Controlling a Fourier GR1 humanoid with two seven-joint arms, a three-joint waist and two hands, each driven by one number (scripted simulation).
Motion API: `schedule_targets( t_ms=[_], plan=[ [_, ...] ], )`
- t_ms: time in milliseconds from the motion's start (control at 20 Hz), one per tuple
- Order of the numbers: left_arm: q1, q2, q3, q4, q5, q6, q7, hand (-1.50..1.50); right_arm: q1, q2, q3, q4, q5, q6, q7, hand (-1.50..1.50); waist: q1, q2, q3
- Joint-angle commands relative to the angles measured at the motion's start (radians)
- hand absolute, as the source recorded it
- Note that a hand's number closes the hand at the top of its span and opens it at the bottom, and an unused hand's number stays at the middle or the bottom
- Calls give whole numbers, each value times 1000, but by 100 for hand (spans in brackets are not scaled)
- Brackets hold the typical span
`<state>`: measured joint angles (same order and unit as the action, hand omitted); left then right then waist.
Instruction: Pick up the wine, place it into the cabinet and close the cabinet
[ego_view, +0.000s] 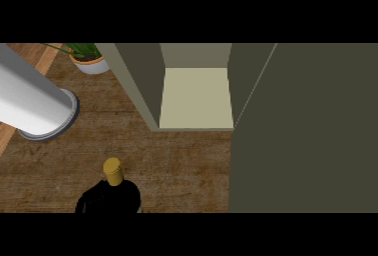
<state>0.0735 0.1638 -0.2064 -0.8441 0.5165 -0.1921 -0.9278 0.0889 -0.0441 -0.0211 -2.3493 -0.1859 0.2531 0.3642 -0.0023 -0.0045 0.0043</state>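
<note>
I'm looking down on the counter (184, 165), a brown wood-grain top filling most of my view. The cabinet (144, 85) is sitting at twelve o'clock with its pale inside floor showing, so it is standing open and ready to take something. Its door (310, 130) is swinging out toward me and covering the whole three o'clock side, which I judge will crowd any reach from the right.

At nine o'clock a white cylinder with a grey base (29, 95) is standing on the counter; I'm seeing no hand anywhere, so I can't tell whether either is released, clenched or grasping.

The wine bottle (111, 192) is standing upright on the counter at six o'clock, gold cap pointing up at me, well apart from the cabinet and untouched.

At eleven o'clock a small potted plant (88, 60) is sitting beside the cabinet's left wall.
</note>
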Motion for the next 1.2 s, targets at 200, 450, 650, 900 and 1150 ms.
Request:
schedule_targets(
  t_ms=[200,450,650,900,1150],
  plan=[
    [107,32,-45,-250,-13,-63,55,150,35,28,32,28,49,8,-52,-150,5,3,-4],
    [165,40,-57,-445,-10,-13,191,150,3,-11,-52,9,-54,7,-3,-150,4,3,-4],
    [234,24,-105,-681,-5,85,311,150,58,10,2,-46,-24,22,-12,-150,4,3,-4],
    [223,-17,-148,-899,-18,234,480,150,2,-3,-21,48,-23,25,-30,-150,6,3,-3],
    [99,-32,-101,-870,-55,258,524,150,-13,-32,-51,-12,-62,12,47,-150,1,4,-4]
  ],
)
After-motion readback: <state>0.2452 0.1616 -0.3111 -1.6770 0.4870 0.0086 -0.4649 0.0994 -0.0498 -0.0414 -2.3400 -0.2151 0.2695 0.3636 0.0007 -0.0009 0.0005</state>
